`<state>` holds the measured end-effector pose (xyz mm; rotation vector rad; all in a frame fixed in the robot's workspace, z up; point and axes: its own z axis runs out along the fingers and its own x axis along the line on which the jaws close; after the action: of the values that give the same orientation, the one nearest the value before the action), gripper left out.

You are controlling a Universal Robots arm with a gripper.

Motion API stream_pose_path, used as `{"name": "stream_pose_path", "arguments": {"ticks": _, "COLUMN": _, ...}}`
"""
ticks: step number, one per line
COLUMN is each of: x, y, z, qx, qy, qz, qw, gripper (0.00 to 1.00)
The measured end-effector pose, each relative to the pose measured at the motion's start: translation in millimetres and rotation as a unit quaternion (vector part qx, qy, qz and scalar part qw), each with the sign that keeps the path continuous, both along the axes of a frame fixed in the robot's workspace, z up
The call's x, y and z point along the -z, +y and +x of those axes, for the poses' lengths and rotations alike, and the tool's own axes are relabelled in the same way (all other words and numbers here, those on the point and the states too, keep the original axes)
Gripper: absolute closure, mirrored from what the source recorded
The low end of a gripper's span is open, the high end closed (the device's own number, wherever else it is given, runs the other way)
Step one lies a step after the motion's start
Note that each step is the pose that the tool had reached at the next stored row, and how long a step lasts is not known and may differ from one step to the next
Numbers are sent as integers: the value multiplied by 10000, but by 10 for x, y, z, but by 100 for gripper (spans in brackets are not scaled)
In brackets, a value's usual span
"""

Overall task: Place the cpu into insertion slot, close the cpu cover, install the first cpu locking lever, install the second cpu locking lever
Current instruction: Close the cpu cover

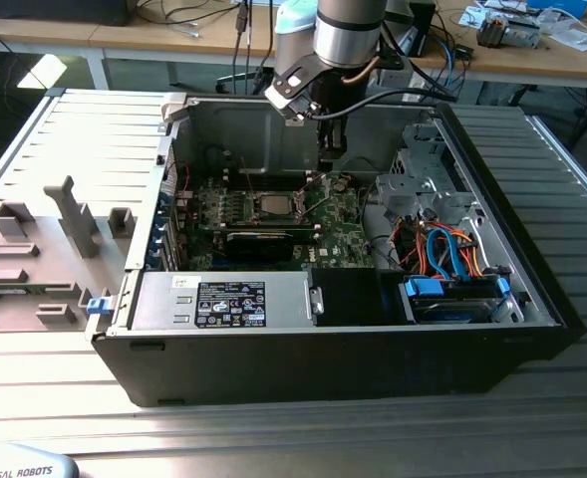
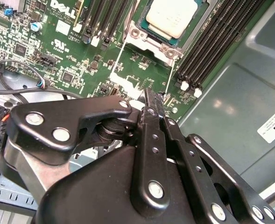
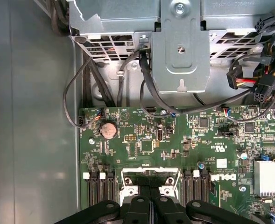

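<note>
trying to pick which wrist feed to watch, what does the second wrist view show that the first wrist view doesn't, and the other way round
Second wrist view: the cpu lying in its silvery frame, with thin wire levers running out from the frame toward the claw.

First wrist view: a coin battery, the grey metal drive cage, black cables beyond the board's edge, and a finned heatsink.

Both: the green motherboard, the black memory slots, and the shut claw with its black linkages over the board.
</note>
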<state>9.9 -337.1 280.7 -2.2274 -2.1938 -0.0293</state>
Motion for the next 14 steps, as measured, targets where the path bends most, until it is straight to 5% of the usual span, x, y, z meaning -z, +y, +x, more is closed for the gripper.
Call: {"name": "stream_pose_path", "arguments": {"ticks": 14, "x": 1, "y": 6, "z": 88, "qx": 0, "qy": 0, "qz": 0, "qw": 10000, "gripper": 89}}
